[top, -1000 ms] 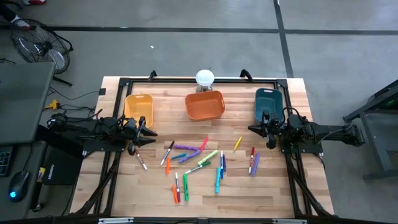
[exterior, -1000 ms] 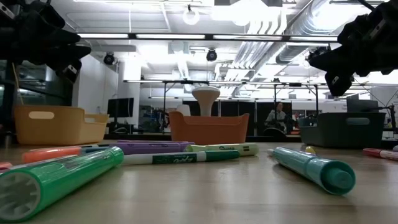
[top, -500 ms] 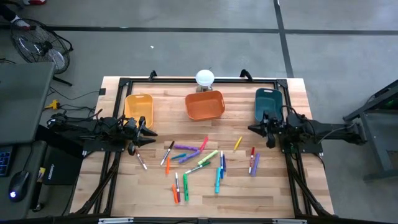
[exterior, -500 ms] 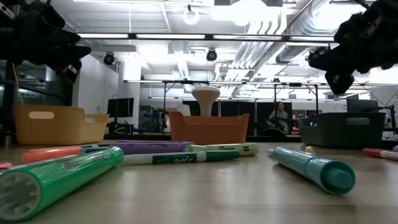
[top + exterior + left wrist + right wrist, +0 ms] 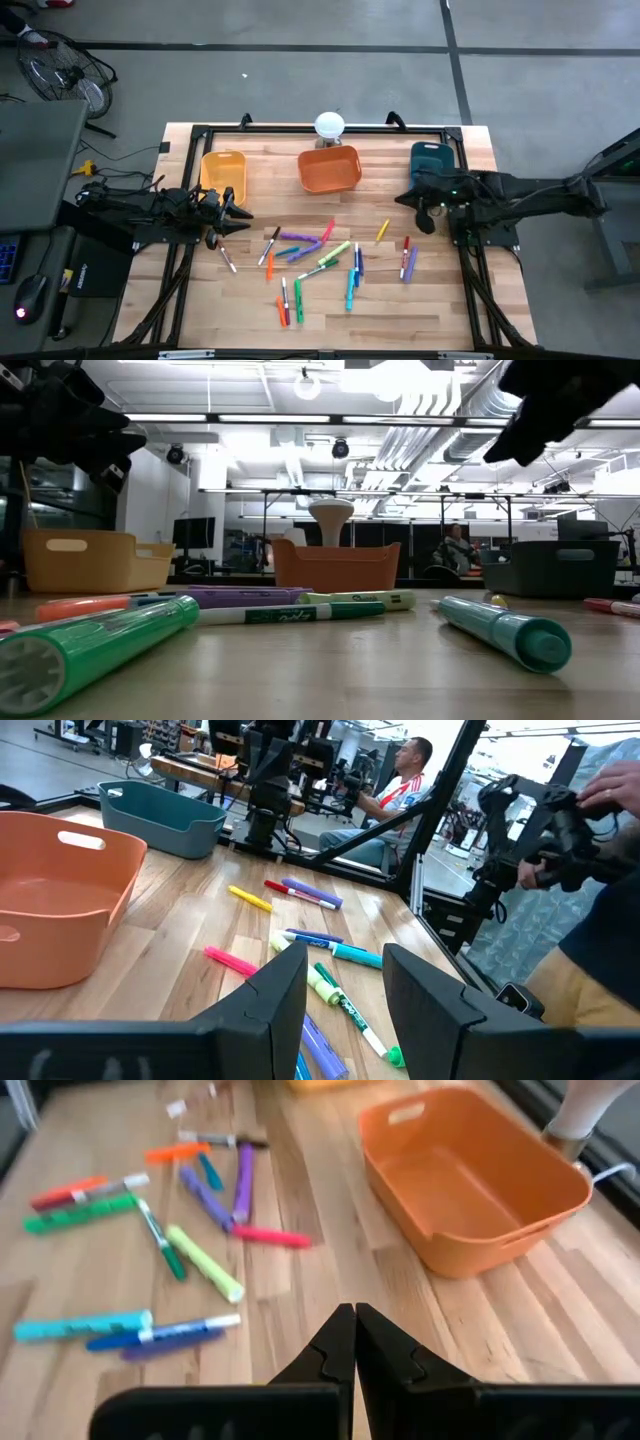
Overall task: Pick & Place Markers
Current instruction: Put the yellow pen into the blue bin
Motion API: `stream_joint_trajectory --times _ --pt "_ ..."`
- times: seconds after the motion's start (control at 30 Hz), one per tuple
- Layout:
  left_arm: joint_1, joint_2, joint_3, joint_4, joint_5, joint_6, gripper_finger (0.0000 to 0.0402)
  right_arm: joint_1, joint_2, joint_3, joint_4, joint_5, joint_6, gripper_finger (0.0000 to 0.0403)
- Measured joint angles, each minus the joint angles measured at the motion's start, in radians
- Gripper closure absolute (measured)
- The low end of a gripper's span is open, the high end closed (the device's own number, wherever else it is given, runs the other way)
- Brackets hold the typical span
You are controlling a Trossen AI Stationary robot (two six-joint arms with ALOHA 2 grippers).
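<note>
Several markers (image 5: pixel 320 255) in many colours lie flat and scattered on the middle of the wooden table; they also show in the left wrist view (image 5: pixel 310 945), the right wrist view (image 5: pixel 200 1210) and the low view (image 5: pixel 500 630). My left gripper (image 5: pixel 240 218) waits level at the table's left side. It stands open (image 5: pixel 345 965) with nothing between its fingers. My right gripper (image 5: pixel 405 203) hangs above the table's right part, near the teal bin, slanting down toward the markers. It is shut (image 5: pixel 354 1320) and holds nothing.
Three bins stand in a row along the far side: yellow (image 5: pixel 222 172), orange (image 5: pixel 330 170) and teal (image 5: pixel 432 160). A white round-topped object (image 5: pixel 329 126) stands behind the orange bin. A dark frame (image 5: pixel 300 130) runs around the table. People show beyond the table (image 5: pixel 395 780).
My right gripper has risen and reached a little toward the table's middle. It has tipped from level to slanting down and stayed shut. The markers have not moved.
</note>
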Motion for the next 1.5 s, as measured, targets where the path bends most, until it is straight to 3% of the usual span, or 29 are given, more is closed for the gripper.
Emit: stream_joint_trajectory --times 0.3,0.6,0.8,1.07,1.3,1.5 --pt "0.000 0.000 0.000 0.000 0.000 0.000 0.0270 0.000 0.262 0.112 -0.058 -0.010 -0.152 0.0402" --pt "0.000 0.000 0.000 0.000 0.000 0.000 0.0270 0.009 0.413 0.119 -0.071 -0.015 -0.412 0.0402" --pt "0.000 0.000 0.000 0.000 0.000 0.000 0.0270 0.009 0.509 0.119 -0.071 -0.087 -0.597 0.0392" --pt "0.000 0.000 0.000 0.000 0.000 0.000 0.0270 0.009 0.620 0.120 -0.068 -0.182 -0.750 0.0305" --pt "0.000 0.000 0.000 0.000 0.000 0.000 0.0270 0.016 0.679 0.120 -0.066 -0.134 -0.836 0.0222" --pt "0.000 0.000 0.000 0.000 0.000 0.000 0.0270 0.020 0.716 0.120 -0.066 -0.152 -0.903 0.0188"
